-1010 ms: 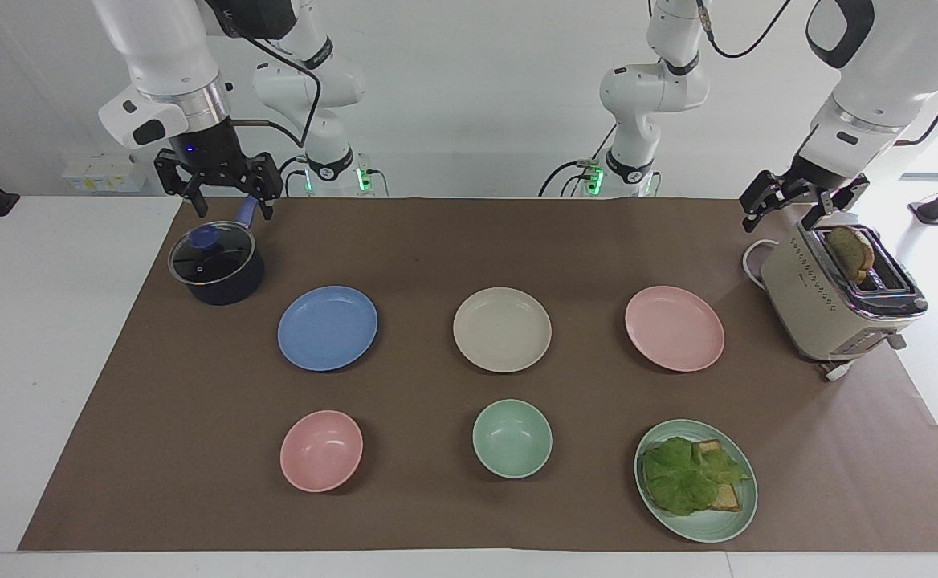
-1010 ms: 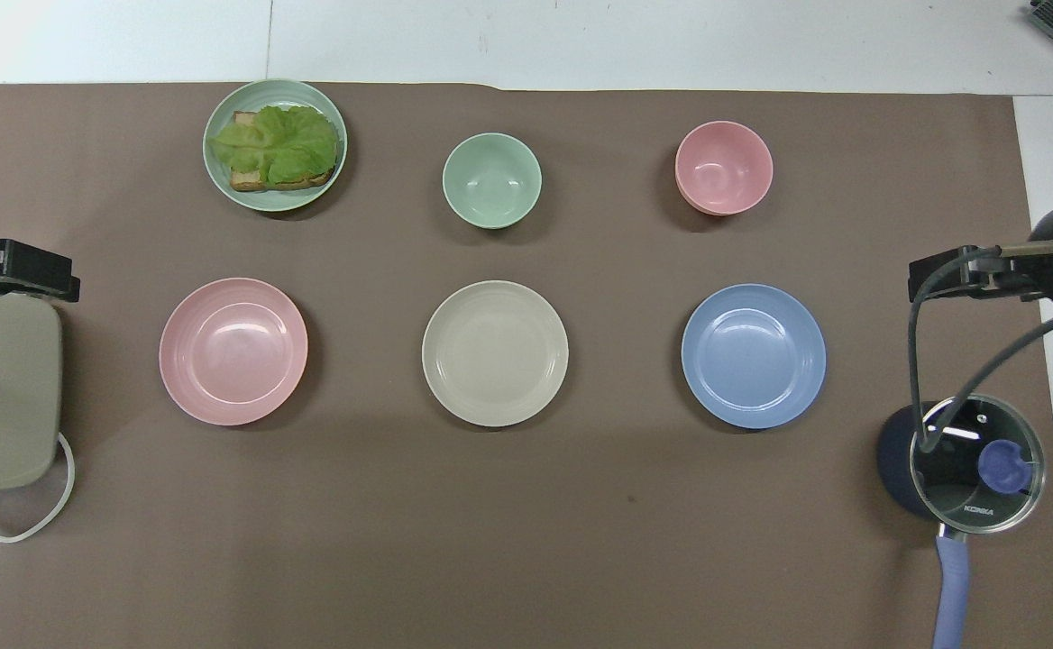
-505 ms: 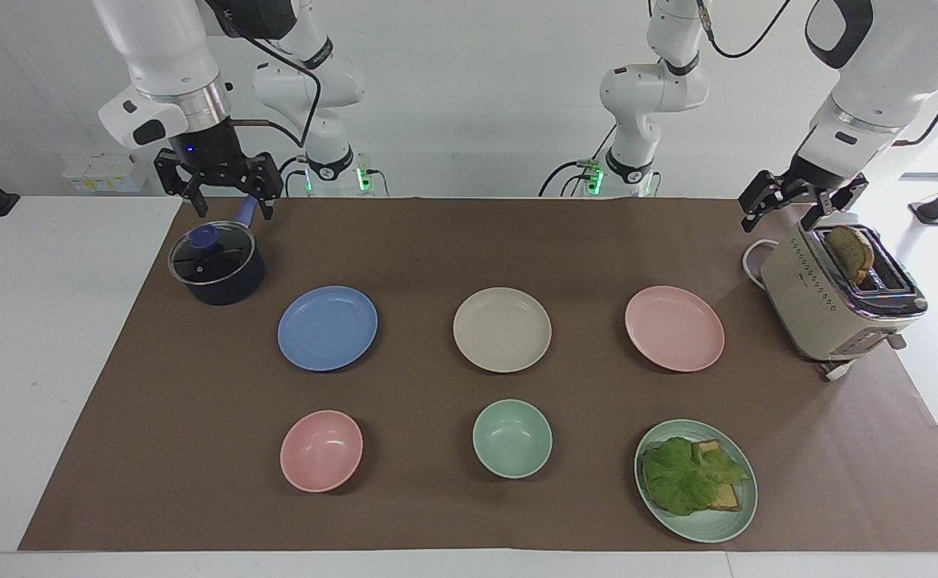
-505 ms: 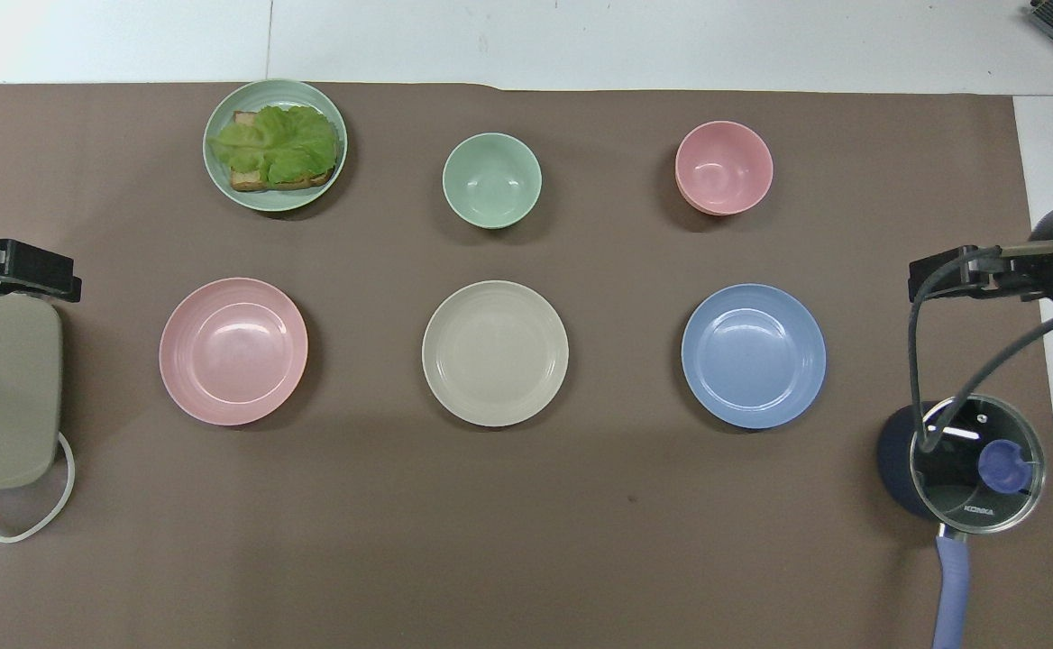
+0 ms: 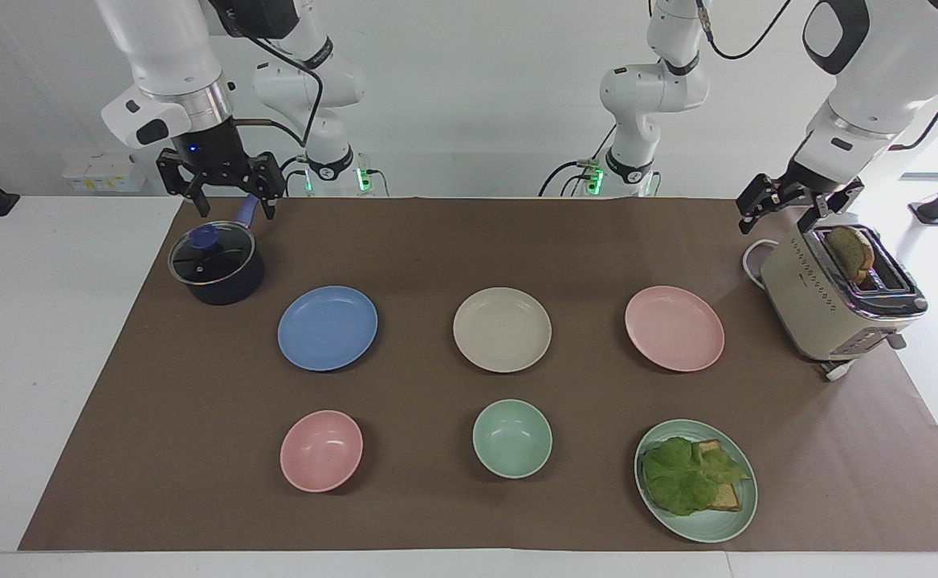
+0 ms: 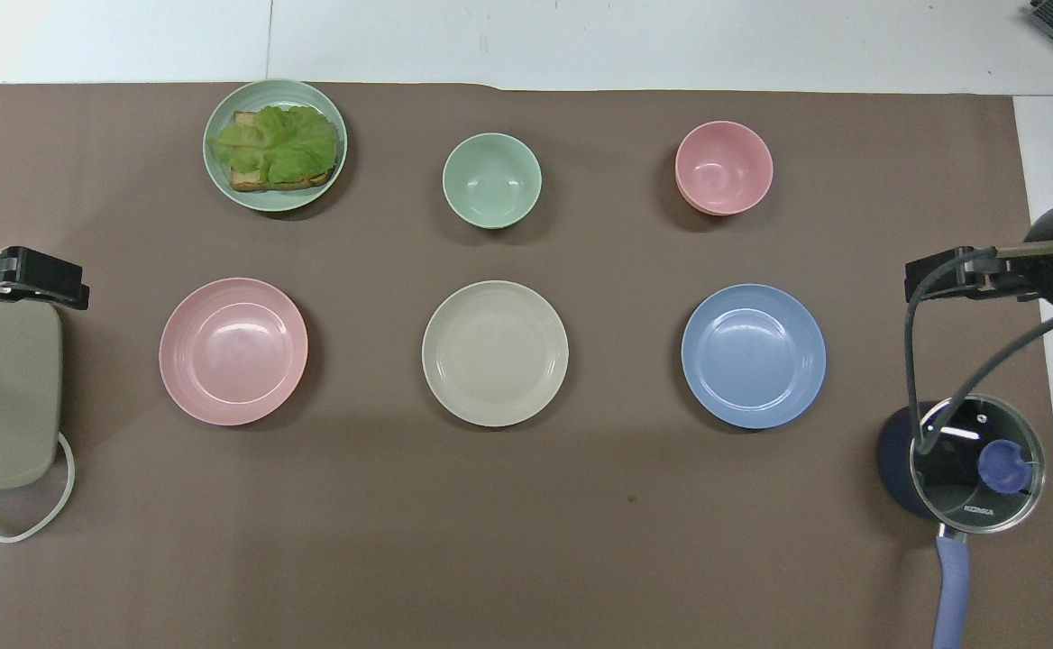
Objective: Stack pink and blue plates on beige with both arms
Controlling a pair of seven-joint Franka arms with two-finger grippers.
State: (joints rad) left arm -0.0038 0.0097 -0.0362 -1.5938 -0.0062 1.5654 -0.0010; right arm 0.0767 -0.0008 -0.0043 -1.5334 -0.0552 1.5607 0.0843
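KONKA on the pot (image 6: 964, 464) lid; toaster (image 5: 834, 301) holds bread.
Left gripper (image 5: 786, 207) and right gripper (image 5: 222, 195) hang with jaws wide, holding nothing; pink plate (image 5: 674, 328), blue plate (image 5: 328, 327), beige plate (image 5: 502, 329) lie bare.

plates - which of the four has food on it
The mint-green plate, carrying lettuce on toast. It sits farthest from the robots, toward the left arm's end. The pink plate, beige plate and blue plate are bare.

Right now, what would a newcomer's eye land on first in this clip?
Three matching plates in a row mid-table: the beige plate in the middle, the blue plate toward the right arm's end, the pink plate toward the left arm's. Both grippers are open and up in the air: the right gripper by the lidded saucepan, the left gripper by the toaster.
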